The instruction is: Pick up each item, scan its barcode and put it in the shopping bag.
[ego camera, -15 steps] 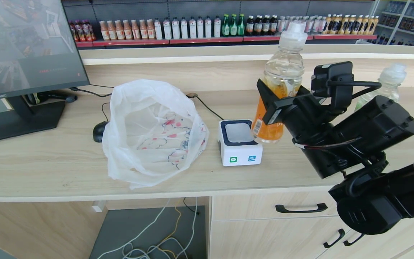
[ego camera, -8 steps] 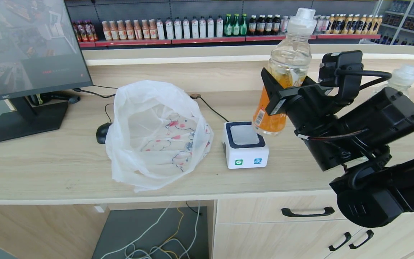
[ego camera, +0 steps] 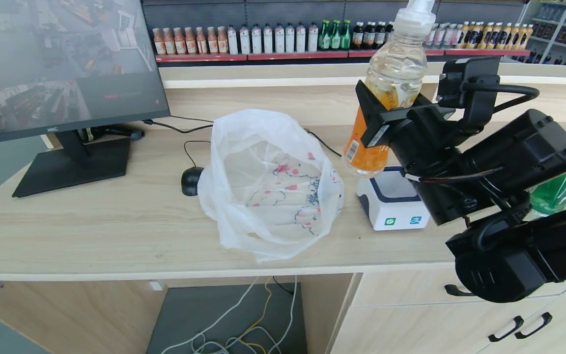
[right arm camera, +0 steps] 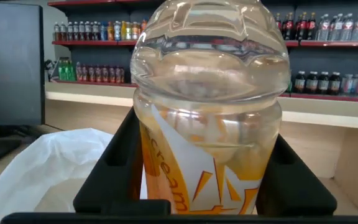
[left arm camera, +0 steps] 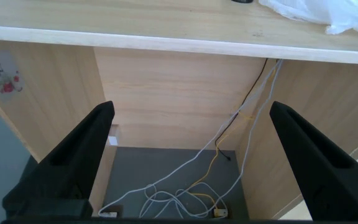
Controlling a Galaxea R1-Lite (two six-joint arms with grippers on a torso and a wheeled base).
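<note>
In the head view my right gripper (ego camera: 380, 120) is shut on an orange drink bottle (ego camera: 383, 93) with a clear top and a white cap. It holds the bottle upright in the air, above the left side of the white barcode scanner (ego camera: 394, 205). The bottle's barcode (ego camera: 352, 150) faces left. Just left of the bottle, the white plastic shopping bag (ego camera: 273, 182) stands open on the counter. The right wrist view shows the bottle (right arm camera: 210, 124) between the black fingers (right arm camera: 114, 162). My left gripper (left arm camera: 191, 155) hangs open in front of the counter edge, holding nothing.
A green bottle (ego camera: 563, 183) stands on the counter at the far right. On the left are a monitor (ego camera: 57, 64) and a black mouse (ego camera: 192, 180). Cables (left arm camera: 185, 186) hang under the counter. Drawers with black handles (ego camera: 519, 328) sit below right.
The head camera has turned, shifting the scene rightward. My right gripper has lifted the orange bottle and carried it from the scanner's right side over to its left, nearer the bag.
</note>
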